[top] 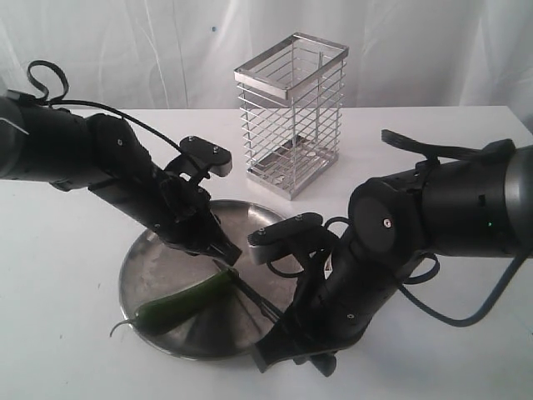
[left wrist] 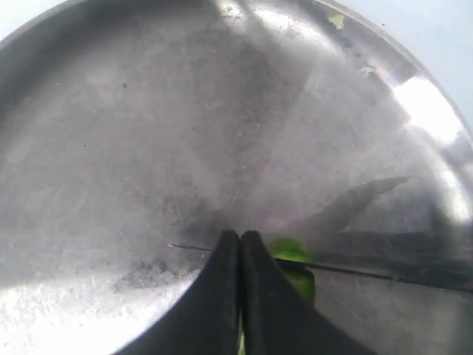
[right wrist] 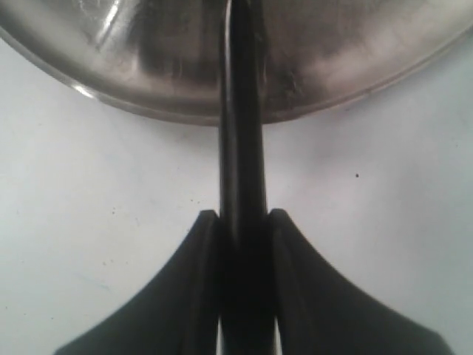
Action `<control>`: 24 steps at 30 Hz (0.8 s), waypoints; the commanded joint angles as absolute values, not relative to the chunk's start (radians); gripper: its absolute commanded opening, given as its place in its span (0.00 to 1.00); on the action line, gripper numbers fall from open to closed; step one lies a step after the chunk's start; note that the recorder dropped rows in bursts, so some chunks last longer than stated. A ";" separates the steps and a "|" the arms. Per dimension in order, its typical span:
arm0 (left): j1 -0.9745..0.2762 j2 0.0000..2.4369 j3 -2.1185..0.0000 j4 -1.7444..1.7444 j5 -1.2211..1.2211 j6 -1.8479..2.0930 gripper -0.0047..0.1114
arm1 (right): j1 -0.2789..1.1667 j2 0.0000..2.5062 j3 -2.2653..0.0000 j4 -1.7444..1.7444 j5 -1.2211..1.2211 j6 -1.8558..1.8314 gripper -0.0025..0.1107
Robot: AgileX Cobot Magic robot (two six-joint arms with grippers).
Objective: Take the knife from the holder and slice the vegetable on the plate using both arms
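Knife (right wrist: pixel 242 148) first, since it sits nearest: my right gripper (right wrist: pixel 242 214) pinches its black handle between both fingers, just off the near rim of the plate (right wrist: pixel 332 44), above the white table (top: pixel 67 333). From that grip the knife's long axis runs away from me and to the left over the rim, with the point toward the middle of the plate. In the exterior view the blade (top: pixel 250 296) slants up-left from my right gripper (top: pixel 283 337) and meets the thick end of the vegetable (top: pixel 179 304). That dark green chili lies on the plate (top: pixel 154 250) with its long axis crossing the knife's. Its thin stem curls at the near-left rim and its blunt end points toward the centre. Just beyond, my left gripper (top: pixel 226 254) comes down with its fingers pressed together, nothing between them. In the left wrist view those closed tips (left wrist: pixel 240 235) sit right beside the green blunt end (left wrist: pixel 294 259), and the blade's thin edge (left wrist: pixel 414 275) crosses over it. I cannot tell whether the tips bear on the chili. Farthest back, the wire holder (top: pixel 291 117) stands upright on the table behind the plate.
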State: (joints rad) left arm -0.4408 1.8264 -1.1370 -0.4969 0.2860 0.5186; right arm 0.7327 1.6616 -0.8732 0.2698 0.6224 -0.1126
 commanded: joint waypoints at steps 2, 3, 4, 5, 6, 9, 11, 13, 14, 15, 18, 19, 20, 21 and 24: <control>-0.442 1.877 -1.129 -0.500 0.294 0.523 0.04 | 0.736 1.656 -0.877 0.269 0.642 -0.126 0.02; -0.442 1.893 -1.129 -0.500 0.294 0.523 0.04 | 0.736 1.656 -0.877 0.269 0.644 -0.126 0.02; -0.442 1.918 -1.129 -0.500 0.297 0.523 0.04 | 0.736 1.656 -0.877 0.270 0.652 -0.127 0.02; -0.442 1.935 -1.129 -0.500 0.299 0.523 0.04 | 0.736 1.656 -0.877 0.270 0.659 -0.127 0.02; -0.442 1.955 -1.129 -0.500 0.299 0.523 0.04 | 0.736 1.656 -0.877 0.270 0.672 -0.127 0.02; -0.442 1.980 -1.129 -0.490 0.292 0.523 0.04 | 0.736 1.656 -0.877 0.270 0.696 -0.128 0.02; -0.442 1.971 -1.129 -0.489 0.286 0.523 0.04 | 0.736 1.656 -0.877 0.269 0.700 -0.128 0.02; -0.442 1.944 -1.129 -0.489 0.279 0.523 0.04 | 0.736 1.656 -0.877 0.269 0.702 -0.129 0.02; -0.442 1.931 -1.129 -0.489 0.277 0.523 0.04 | 0.736 1.656 -0.877 0.269 0.705 -0.129 0.02; -0.442 1.914 -1.129 -0.485 0.277 0.523 0.04 | 0.736 1.656 -0.877 0.269 0.716 -0.129 0.02; -0.442 1.866 -1.129 -0.454 0.279 0.523 0.04 | 0.736 1.656 -0.877 0.252 0.739 -0.127 0.02; -0.442 1.850 -1.129 -0.447 0.281 0.523 0.04 | 0.736 1.654 -0.877 0.234 0.739 -0.125 0.02; -0.442 1.835 -1.129 -0.442 0.286 0.523 0.04 | 0.736 1.650 -0.877 0.213 0.731 -0.104 0.02; -0.442 1.824 -1.129 -0.441 0.290 0.523 0.04 | 0.736 1.648 -0.877 0.181 0.718 -0.074 0.02; -0.442 1.791 -1.129 -0.441 0.299 0.523 0.04 | 0.736 1.639 -0.877 0.090 0.702 0.029 0.02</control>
State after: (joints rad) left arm -0.4368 1.8242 -1.1342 -0.4427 0.2709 0.5207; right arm 0.7374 1.6554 -0.8732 0.1663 0.7147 -0.0500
